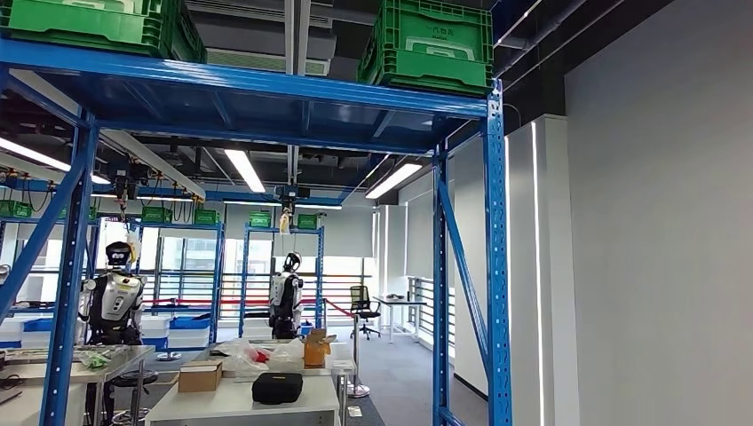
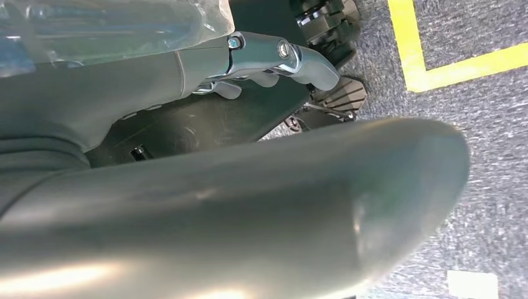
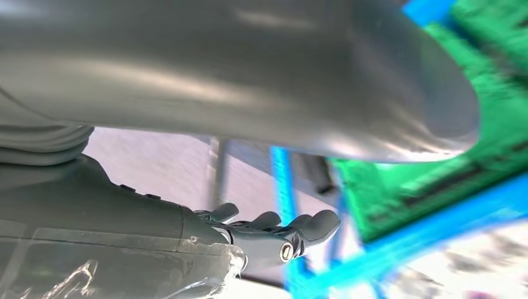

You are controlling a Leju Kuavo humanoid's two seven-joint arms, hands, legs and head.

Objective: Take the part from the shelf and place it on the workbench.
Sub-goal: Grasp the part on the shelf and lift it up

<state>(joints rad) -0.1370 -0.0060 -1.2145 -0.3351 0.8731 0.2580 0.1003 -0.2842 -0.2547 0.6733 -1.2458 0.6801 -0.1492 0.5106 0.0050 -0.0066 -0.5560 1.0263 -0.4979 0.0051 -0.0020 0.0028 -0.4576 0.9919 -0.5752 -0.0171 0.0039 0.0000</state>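
Green crates (image 1: pixel 433 44) sit high on the shelf (image 1: pixel 249 84); my right robot hand (image 3: pixel 274 232) and left robot hand (image 2: pixel 274 59) hold nothing, fingers apart. Overreaching risks toppling one.

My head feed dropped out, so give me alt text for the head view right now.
A blue steel shelf rack fills the foreground, with two green crates on its top level. Beyond it is a workshop with two other humanoid robots and white tables; the nearest table carries a cardboard box and a black case.
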